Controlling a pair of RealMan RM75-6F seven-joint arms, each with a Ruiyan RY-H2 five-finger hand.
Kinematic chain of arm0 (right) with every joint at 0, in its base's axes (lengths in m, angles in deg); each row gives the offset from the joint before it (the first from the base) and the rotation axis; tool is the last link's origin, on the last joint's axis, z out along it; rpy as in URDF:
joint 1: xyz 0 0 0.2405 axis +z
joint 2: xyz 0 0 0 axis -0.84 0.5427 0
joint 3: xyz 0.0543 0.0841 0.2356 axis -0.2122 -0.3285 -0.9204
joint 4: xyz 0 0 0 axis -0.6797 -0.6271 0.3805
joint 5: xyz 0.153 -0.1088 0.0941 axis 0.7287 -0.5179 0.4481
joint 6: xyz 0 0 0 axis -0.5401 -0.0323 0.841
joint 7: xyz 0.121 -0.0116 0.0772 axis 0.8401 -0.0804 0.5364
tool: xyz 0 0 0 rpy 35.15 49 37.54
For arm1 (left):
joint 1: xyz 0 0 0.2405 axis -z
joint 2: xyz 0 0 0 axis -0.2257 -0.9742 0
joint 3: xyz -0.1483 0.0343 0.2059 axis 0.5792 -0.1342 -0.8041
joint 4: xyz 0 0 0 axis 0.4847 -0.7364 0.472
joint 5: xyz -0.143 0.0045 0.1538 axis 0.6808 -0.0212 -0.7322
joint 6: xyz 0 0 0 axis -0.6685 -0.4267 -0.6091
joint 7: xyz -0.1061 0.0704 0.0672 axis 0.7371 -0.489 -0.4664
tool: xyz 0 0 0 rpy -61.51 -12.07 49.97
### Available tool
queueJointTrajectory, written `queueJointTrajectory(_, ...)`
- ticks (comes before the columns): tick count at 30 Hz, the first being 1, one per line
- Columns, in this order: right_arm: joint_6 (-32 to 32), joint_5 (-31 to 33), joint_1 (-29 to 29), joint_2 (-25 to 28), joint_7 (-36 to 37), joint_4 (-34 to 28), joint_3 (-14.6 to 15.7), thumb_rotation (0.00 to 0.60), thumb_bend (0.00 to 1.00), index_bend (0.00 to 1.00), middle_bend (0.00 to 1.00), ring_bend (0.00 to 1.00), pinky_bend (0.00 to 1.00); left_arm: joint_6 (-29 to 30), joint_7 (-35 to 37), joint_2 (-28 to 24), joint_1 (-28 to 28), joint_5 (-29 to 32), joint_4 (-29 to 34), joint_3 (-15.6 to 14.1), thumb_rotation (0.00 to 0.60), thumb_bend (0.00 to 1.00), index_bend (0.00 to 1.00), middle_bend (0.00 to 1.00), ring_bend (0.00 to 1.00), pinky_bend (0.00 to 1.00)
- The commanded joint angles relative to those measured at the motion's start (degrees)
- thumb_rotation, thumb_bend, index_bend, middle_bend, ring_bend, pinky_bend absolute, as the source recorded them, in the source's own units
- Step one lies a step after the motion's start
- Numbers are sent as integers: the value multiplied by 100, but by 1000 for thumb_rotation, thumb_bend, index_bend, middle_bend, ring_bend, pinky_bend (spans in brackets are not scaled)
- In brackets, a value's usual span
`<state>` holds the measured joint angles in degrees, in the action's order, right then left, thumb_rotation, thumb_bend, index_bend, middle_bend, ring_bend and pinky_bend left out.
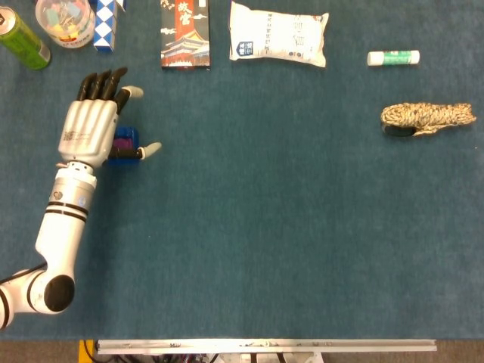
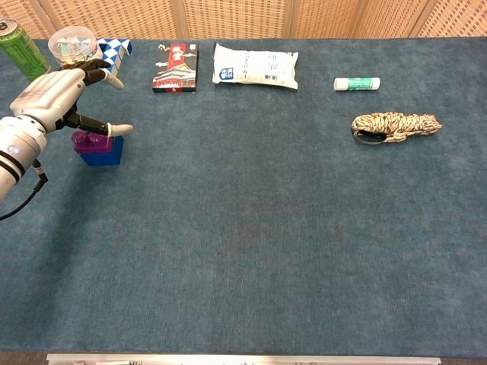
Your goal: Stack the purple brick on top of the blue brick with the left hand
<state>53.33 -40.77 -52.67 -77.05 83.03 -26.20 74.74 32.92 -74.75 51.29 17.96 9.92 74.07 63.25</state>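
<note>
The purple brick (image 2: pixel 93 141) sits on top of the blue brick (image 2: pixel 106 156) at the table's left side. In the head view only slivers of the purple brick (image 1: pixel 123 141) and the blue brick (image 1: pixel 130 136) show beside the hand. My left hand (image 1: pixel 89 128) hovers over the stack with its fingers spread and its thumb stretched out to the right, holding nothing. In the chest view the left hand (image 2: pixel 52 98) is just above and left of the bricks, apart from them. My right hand is not visible in either view.
Along the far edge lie a green can (image 1: pixel 21 38), a clear tub (image 1: pixel 65 20), a blue-and-white box (image 1: pixel 107 23), a red-and-black box (image 1: pixel 184 34) and a white pouch (image 1: pixel 278 34). A glue stick (image 1: pixel 393 57) and a rope bundle (image 1: pixel 427 117) lie far right.
</note>
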Motion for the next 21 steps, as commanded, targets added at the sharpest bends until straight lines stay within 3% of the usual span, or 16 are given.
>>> queueJointTrajectory(1,-4,1,2,2,4,1,1,600,485,244,270,79,208,-39,-6,20,13,38,-22,9,424,0,180,4,1,1)
queueJointTrajectory(11,-1,6,0,6,8,-3,0,600,484,244,270,79,208,-215,-23,91,52,243,-55,31,425,0,52,0,0,0)
queueJointTrajectory(21,30,-1,-15,17,30,-2,-1,600,485,244,270,79,208,-231,50,270,50,237,-237,-5,428,0,16,0,0,0)
